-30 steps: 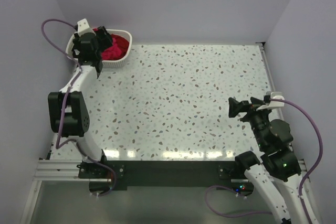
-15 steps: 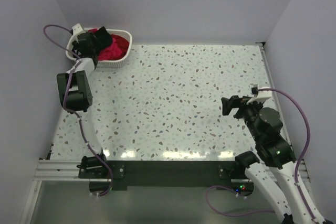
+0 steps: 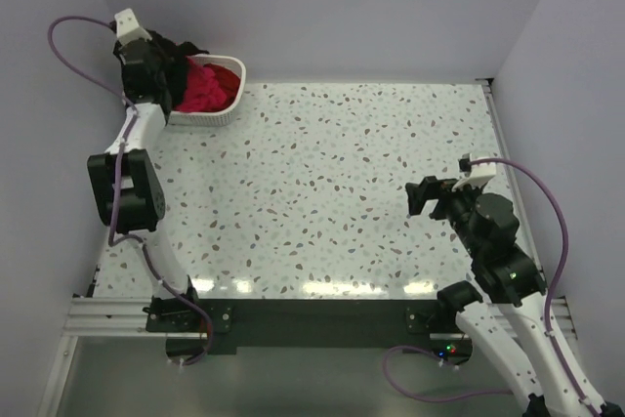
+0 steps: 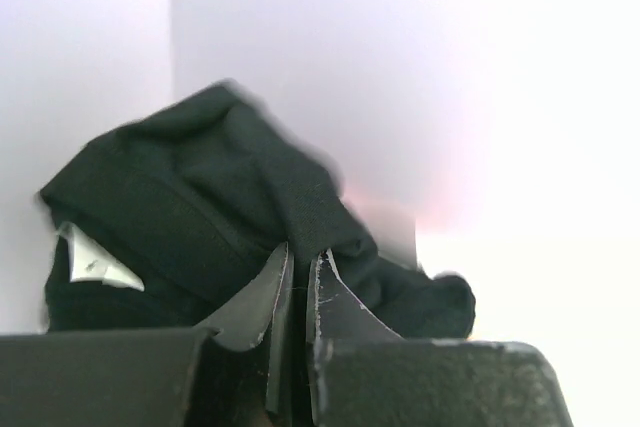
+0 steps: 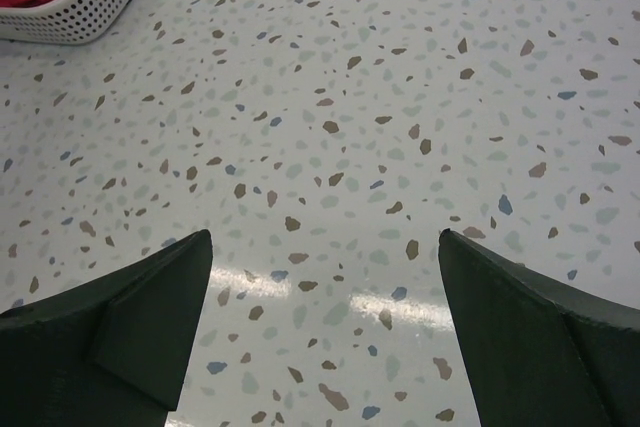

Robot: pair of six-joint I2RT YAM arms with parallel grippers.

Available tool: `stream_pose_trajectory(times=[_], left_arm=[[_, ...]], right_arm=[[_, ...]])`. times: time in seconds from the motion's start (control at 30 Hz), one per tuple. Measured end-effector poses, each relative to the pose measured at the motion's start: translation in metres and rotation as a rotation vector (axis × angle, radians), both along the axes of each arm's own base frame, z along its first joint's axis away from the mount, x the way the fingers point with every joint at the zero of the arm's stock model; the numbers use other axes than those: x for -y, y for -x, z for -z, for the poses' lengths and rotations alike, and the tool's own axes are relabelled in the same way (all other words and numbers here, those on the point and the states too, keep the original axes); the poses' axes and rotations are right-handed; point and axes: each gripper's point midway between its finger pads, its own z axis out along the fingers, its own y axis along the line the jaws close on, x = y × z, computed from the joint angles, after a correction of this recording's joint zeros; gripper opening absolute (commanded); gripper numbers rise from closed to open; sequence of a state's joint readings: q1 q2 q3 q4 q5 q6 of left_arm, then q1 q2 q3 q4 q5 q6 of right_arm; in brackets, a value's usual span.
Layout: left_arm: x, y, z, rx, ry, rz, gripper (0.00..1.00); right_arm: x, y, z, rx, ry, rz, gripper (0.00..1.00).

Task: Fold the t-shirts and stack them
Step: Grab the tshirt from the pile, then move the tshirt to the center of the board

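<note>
Fingers [image 4: 250,302] of the left gripper [image 4: 303,250] are pinched tight on a fold of the black t-shirt [image 4: 200,187], which hangs bunched just above the far left corner of the basket [image 3: 230,110], close to the wall. The pink and red t-shirts [image 3: 207,90] lie heaped inside the basket. The right gripper [image 5: 325,237] hovers over the counter [image 3: 342,173] well to the right of the basket, its fingers spread wide with nothing between them.

The grip looks to be on a crumpled middle fold, not a hem, so the cloth will likely trail. To do this well, raise the black t-shirt straight up until all of it clears the basket rim, watching that it does not drag a pink one out or tip the basket. Then carry it to the bare counter right of the basket, lay it down loosely, and let the right gripper take an edge to spread it flat.
</note>
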State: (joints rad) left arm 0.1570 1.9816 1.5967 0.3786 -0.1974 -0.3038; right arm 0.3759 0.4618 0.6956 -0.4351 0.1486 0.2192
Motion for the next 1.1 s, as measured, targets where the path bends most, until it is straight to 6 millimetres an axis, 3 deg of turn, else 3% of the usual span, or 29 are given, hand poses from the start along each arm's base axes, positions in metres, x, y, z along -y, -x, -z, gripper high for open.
stream_pose_trajectory(times=[0.13, 0.3, 0.43, 0.63, 0.73, 0.8, 0.87, 0.93, 1.1], left_arm=[[0.041, 0.018, -0.107, 0.162, -0.104, 0.073, 0.0], [0.136, 0.057, -0.217, 0.365, -0.148, 0.273, 0.0], [0.225, 0.097, -0.27, 0.477, -0.137, 0.521, 0.0], [0.355, 0.165, -0.32, 0.566, -0.072, 0.984, 0.0], [0.381, 0.193, -0.323, 0.572, -0.051, 1.141, 0.02], [0.383, 0.201, -0.31, 0.542, -0.049, 1.174, 0.17], [0.376, 0.206, -0.28, 0.468, -0.051, 1.164, 0.38], [0.366, 0.21, -0.249, 0.413, -0.053, 1.12, 0.39], [0.311, 0.205, -0.136, 0.161, -0.07, 0.837, 0.54]], right_arm=[[-0.003, 0.0, 0.0, -0.018, 0.001, -0.012, 0.99], [-0.004, 0.0, -0.008, -0.041, 0.002, -0.019, 0.99], [-0.007, 0.0, -0.015, -0.061, -0.003, -0.027, 0.99], [-0.008, 0.001, -0.022, -0.099, 0.001, -0.028, 0.99], [-0.007, 0.002, -0.025, -0.119, 0.009, -0.025, 0.99], [-0.006, 0.003, -0.027, -0.126, 0.012, -0.025, 0.99], [-0.006, 0.005, -0.029, -0.13, 0.012, -0.028, 0.99], [-0.007, 0.008, -0.03, -0.138, 0.013, -0.037, 0.99], [-0.014, 0.01, -0.027, -0.185, 0.018, -0.077, 0.99]])
